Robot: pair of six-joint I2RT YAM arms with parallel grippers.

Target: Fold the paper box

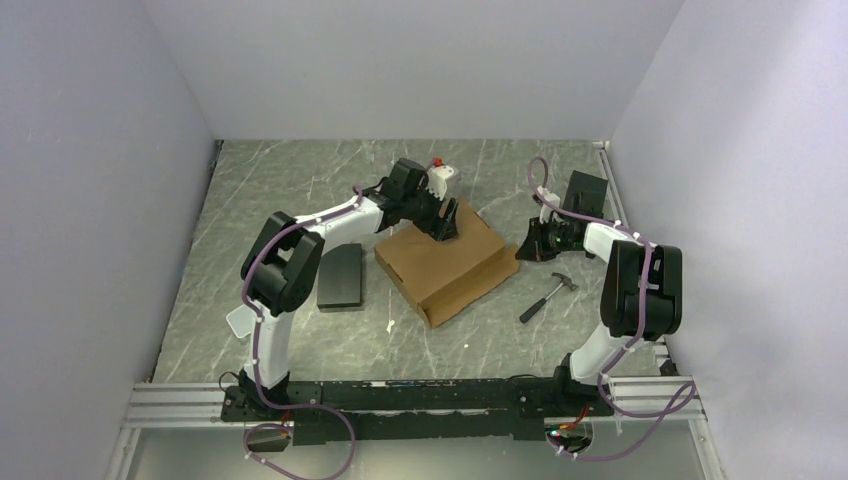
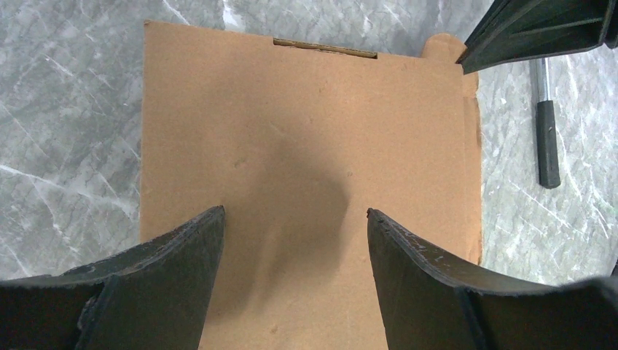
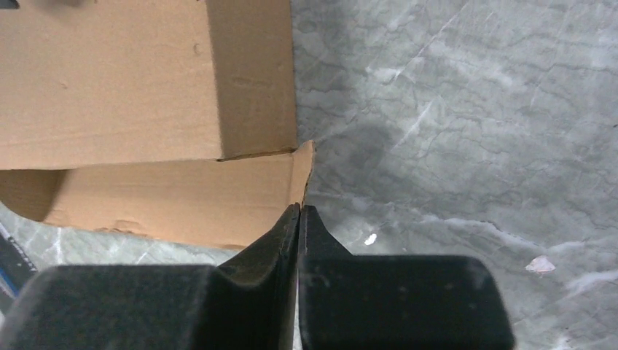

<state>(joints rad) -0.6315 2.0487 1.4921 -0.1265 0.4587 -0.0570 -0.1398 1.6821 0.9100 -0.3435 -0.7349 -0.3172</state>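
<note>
Where the left gripper (image 2: 295,219) hangs: over the far part of the box (image 2: 306,146), jaws spread wide, nothing between them.
Right gripper (image 3: 300,208): jaws pressed together, tips at the corner of a side flap at the box's right end; whether cardboard is nipped between them cannot be told.
Box position: between the two arms, top closed flat, turned askew.
Long axis: from the left toward the far right; an open flap sticks out at the near right.
Table (image 1: 300,200): grey marbled top, pale walls (image 1: 400,70) on three sides.
Block (image 1: 340,277): black, flat, just left of the box, apart from it.
Hammer (image 1: 548,297): near right of the box, apart from it.
Black case (image 1: 585,195): far right, behind the right arm.
</note>
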